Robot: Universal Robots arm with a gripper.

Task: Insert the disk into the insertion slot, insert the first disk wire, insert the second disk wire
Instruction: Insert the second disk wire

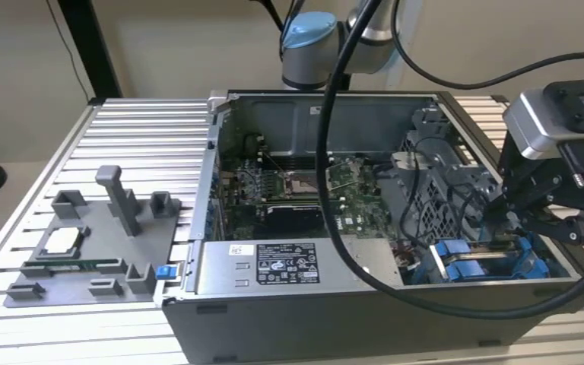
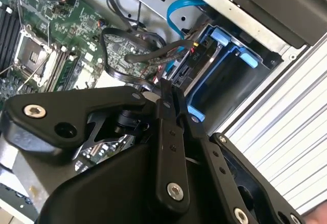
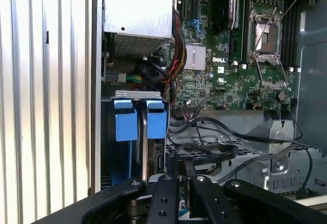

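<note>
1. The disk, in its bright blue plastic carrier, sits on edge inside the insertion slot, in the case corner on the exterior view's right; most of its body is hidden by the bay walls, so only the blue tabs and a thin metal edge are visible.
2. In the exterior view the blue carrier tabs peek out beneath the gripper, whose black linkage covers the rear of the bay.
3. The gripper appears clenched in the second wrist view: its two slim black fingers run together to one tip, which meets a flat dark cable at the disk's connector end. Whether a plug is pinched between them cannot be made out.
4. In the first wrist view the finger bases are cut off by the frame edge.
5. Around it: the green motherboard with its bare processor socket, a finned silver heatsink, and the grey power-supply box bearing a sticker.
6. A thick black cable loops across the open case in the exterior view, crossing in front of the motherboard.
7. A light grey plastic fixture tray with upright posts lies on the ribbed aluminium table, just beside the case on the exterior view's left.
8. A light blue ribbon cable curves above the bay.
</note>
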